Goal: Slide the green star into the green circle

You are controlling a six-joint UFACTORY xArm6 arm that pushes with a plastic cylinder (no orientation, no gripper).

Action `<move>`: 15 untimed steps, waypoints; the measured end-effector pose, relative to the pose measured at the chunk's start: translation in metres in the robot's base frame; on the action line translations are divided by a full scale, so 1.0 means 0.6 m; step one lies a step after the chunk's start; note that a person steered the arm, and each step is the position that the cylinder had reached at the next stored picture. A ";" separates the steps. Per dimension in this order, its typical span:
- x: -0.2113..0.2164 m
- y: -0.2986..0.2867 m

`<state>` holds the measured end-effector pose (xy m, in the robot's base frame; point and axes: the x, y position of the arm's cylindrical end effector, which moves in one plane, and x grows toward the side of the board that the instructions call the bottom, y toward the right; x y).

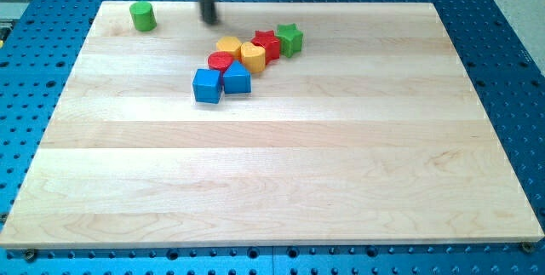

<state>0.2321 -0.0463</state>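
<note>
The green star (289,39) sits near the view's top centre, at the right end of a cluster of blocks, touching the red star (266,43). The green circle (142,16) is a green cylinder standing alone at the board's top left corner. My tip (209,21) is near the top edge, between the green circle and the cluster, above and left of the yellow blocks. It touches no block.
The cluster also holds a yellow block (252,55), a second yellow block (228,46), a red cylinder (220,62) and two blue blocks (237,78) (207,85). The wooden board (272,173) lies on a blue perforated table (511,20).
</note>
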 end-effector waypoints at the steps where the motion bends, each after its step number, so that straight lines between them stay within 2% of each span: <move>1: -0.054 0.210; 2: 0.013 0.346; 3: 0.106 0.257; 4: 0.106 0.117; 6: 0.058 -0.081; 7: 0.101 -0.005; 8: 0.127 -0.105; 9: 0.114 -0.188; 11: 0.099 -0.089; 13: 0.076 -0.182; 15: 0.067 -0.146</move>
<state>0.2725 -0.1341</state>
